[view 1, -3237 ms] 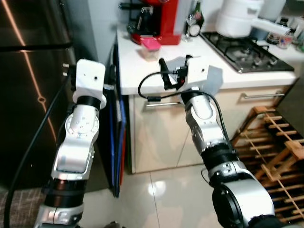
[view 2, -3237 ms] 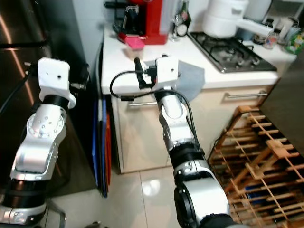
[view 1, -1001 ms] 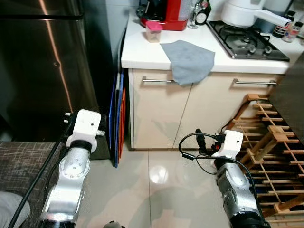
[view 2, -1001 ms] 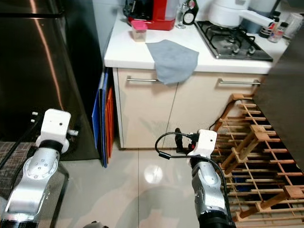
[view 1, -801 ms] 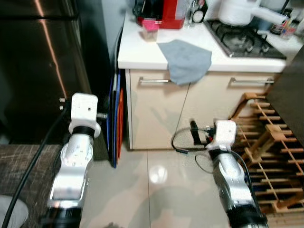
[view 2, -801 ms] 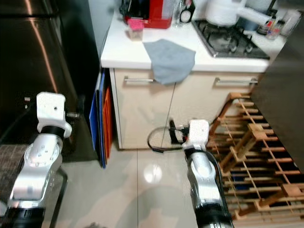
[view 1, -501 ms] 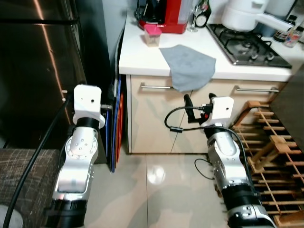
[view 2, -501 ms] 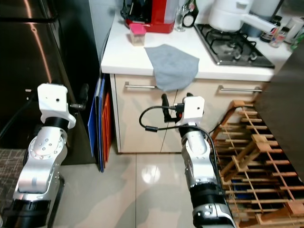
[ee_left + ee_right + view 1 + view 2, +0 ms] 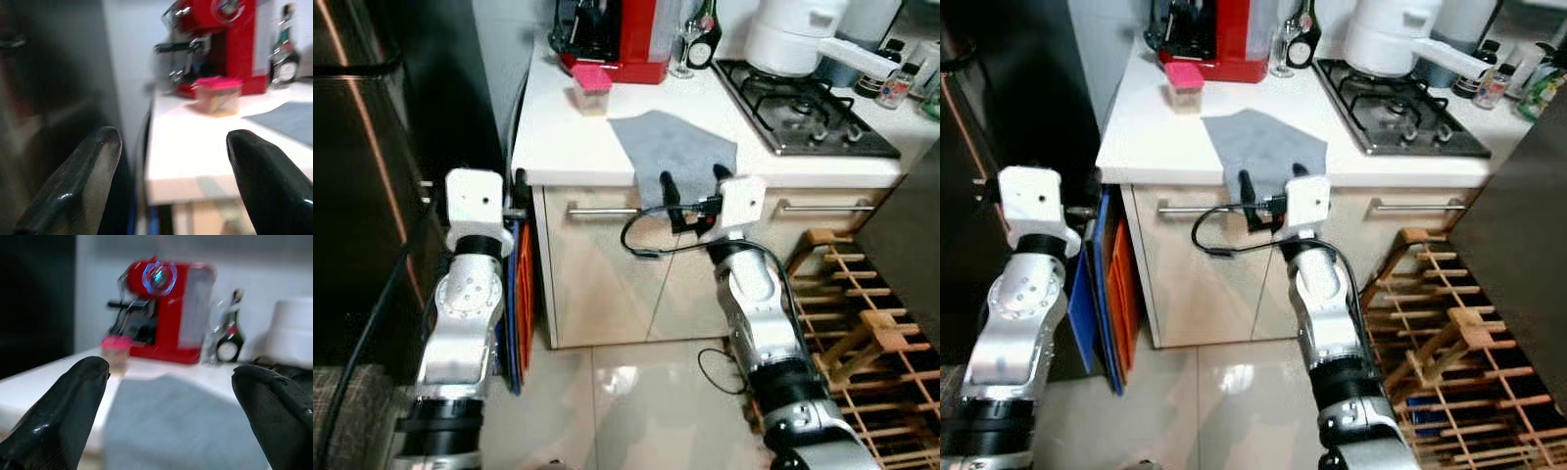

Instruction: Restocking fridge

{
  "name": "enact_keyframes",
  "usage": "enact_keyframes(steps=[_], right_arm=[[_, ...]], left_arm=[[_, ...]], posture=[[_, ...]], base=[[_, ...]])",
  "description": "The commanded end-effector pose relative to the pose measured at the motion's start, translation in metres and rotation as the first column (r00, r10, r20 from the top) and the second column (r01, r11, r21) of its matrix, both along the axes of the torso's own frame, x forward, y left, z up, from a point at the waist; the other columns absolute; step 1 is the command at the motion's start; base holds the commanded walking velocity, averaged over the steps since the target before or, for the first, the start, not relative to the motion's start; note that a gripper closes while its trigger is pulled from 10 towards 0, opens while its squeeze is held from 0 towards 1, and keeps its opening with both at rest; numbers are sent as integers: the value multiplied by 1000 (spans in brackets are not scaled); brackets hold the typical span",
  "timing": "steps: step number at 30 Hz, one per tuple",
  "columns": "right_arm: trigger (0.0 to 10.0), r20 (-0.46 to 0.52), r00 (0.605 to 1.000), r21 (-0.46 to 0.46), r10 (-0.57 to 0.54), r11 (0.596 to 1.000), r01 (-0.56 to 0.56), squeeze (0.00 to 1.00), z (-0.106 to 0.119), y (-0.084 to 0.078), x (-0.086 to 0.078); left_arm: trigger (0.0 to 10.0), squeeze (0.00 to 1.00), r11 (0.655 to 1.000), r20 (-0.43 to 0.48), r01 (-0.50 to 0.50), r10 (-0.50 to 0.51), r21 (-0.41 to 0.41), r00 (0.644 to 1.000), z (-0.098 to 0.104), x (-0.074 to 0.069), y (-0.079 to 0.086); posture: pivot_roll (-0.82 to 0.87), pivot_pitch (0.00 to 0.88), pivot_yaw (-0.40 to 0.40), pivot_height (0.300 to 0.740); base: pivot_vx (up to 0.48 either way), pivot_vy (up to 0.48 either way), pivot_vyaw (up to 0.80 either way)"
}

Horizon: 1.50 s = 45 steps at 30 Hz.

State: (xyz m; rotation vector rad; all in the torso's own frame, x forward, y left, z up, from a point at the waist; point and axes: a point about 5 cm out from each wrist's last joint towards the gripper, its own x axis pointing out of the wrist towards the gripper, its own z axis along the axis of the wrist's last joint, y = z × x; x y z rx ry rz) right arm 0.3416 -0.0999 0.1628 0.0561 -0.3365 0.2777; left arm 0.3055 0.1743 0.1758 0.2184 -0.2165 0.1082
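The dark fridge [image 9: 362,186] stands at the left, its door closed. On the white counter [image 9: 558,147] sits a small pink-lidded tub [image 9: 590,96], in front of a red coffee machine [image 9: 626,39]. A grey cloth [image 9: 675,147] hangs over the counter's front edge. My left gripper [image 9: 522,191] is raised beside the counter's left corner, open and empty; its wrist view looks between its fingers [image 9: 83,171] at the tub [image 9: 216,93]. My right gripper [image 9: 695,191] is open in front of the cloth, at counter-edge height, with nothing held [image 9: 168,401].
Blue and orange boards [image 9: 517,284] lean in the gap between fridge and cabinet. Drawer handles [image 9: 602,210] run under the counter. A gas hob [image 9: 803,98] and a white appliance [image 9: 793,34] are at the back right. A wooden rack [image 9: 871,333] stands on the floor at the right.
Both arms have moved across and dipped slightly, staying near counter height. The camera has moved closer to the counter, so the scene has shifted.
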Motion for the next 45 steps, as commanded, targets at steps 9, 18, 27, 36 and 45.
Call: enact_keyframes(steps=[9, 18, 27, 36, 45], right_arm=[[10000, 21, 999, 54, 36, 998, -37, 1000, 27, 5, 21], [10000, -5, 999, 51, 43, 998, -43, 0, 26, 12, 25], [10000, -6, 1000, 57, 31, 998, -30, 0, 25, 12, 25], [10000, -58, 996, 123, 64, 991, -56, 0, 15, 15, 23], [10000, -74, 996, 107, 48, 993, -39, 0, 10, 18, 22]], left_arm=[[10000, 0, 1000, 56, -5, 6, -3, 998, 12, 1, -3], [10000, 0, 999, 59, -23, 21, 28, 998, 18, 5, 0], [10000, 0, 997, 58, -13, 9, 77, 998, 27, 15, -3], [10000, 0, 999, 35, -3, 2, 48, 999, 23, 12, -10], [10000, 0, 999, -4, 5, -5, 32, 1000, 19, 13, -9]], posture=[[25, 0, -54, 740], [32, 0, -55, 740], [20, 0, -47, 740], [17, 0, -49, 740], [20, 0, -42, 740]], base=[[475, 0, 0], [467, 0, 387], [156, 0, 0], [0, 0, 203], [0, 0, 195]])
